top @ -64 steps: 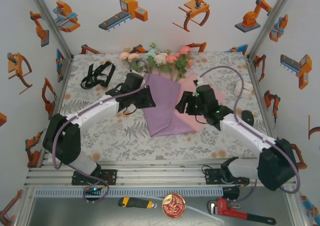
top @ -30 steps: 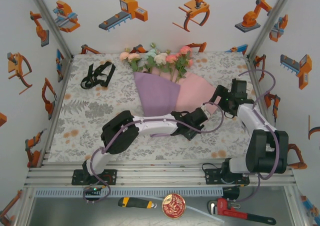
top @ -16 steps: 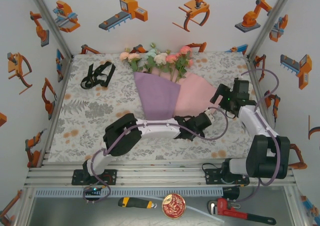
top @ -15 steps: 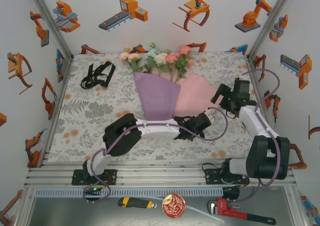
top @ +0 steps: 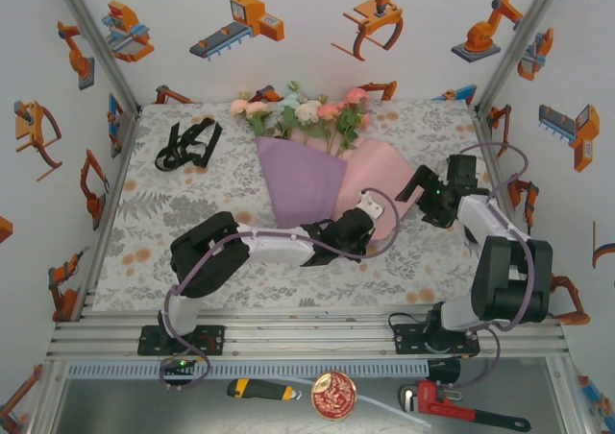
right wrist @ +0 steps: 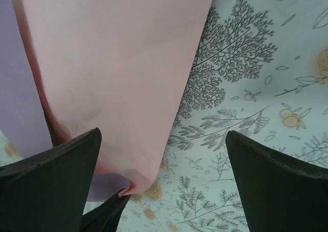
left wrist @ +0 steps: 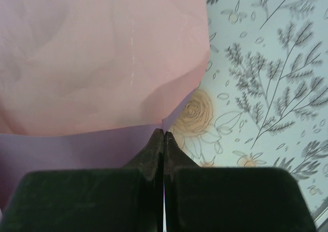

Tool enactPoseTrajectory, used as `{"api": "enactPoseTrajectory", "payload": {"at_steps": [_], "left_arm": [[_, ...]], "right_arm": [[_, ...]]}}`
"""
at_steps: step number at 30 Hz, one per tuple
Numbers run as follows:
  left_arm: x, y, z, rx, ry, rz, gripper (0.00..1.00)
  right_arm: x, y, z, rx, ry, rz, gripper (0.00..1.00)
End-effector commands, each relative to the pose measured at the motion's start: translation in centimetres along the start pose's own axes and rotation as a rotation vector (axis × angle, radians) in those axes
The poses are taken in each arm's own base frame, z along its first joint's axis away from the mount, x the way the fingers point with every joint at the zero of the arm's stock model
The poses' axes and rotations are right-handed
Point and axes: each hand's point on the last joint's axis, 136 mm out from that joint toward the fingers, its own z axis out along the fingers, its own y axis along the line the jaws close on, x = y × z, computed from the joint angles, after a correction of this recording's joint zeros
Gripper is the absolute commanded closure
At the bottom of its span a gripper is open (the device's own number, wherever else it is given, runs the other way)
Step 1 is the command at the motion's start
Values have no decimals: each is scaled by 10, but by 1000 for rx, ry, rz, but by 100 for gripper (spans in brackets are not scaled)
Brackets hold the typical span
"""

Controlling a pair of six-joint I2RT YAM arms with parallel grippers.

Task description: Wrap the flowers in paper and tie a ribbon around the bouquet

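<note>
Nearest the bases, the left gripper [top: 363, 215] reaches across to the near corner of the paper [top: 300, 180]. In the left wrist view its fingers [left wrist: 154, 152] are pressed together, pinching that corner where the pale pink face meets the purple one. Just past it, at 2 o'clock, the right gripper [top: 420, 186] hangs by the flap's outer edge. Its fingers [right wrist: 56, 175] are spread wide over the tablecloth [right wrist: 256, 78] and grip nothing, with the pink sheet running beneath the left one.

The half-made bouquet lies with its long axis from 6 to 12 o'clock, the cone tip near and the flowers [top: 303, 112] far. The loose pink flap [top: 382, 177] lies at 3 o'clock of the purple body. The fold, I judge, must carry it toward 9 o'clock, and the left arm, already holding the corner, is placed to do so. The ribbon [top: 187, 142] lies untouched at the far 10 o'clock of the table, well apart.

Half a second ago the left fingers sat lower and farther toward 3 o'clock, with the flap flat. Now they have closed and drawn the corner toward 10 o'clock, so the flap stands narrower and curled.
</note>
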Motion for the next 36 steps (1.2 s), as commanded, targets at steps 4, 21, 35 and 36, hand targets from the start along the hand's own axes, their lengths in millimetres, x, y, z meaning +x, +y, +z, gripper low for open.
{"api": "enactPoseTrajectory", "payload": {"at_steps": [4,21,35,36], "left_arm": [[-33,-14,-19,120,-122,-126,100],[-46,-24,-33,202,-183,-129,94],[-66,71,-100,-166,-190,-233,64],[-61,78,-98,-183,-172,-245,65]], "right_arm": [[4,12,15,-104,47,61,1],[1,12,20,-120,18,91,76],[1,13,16,-109,30,47,94],[0,14,15,-113,31,45,94]]}}
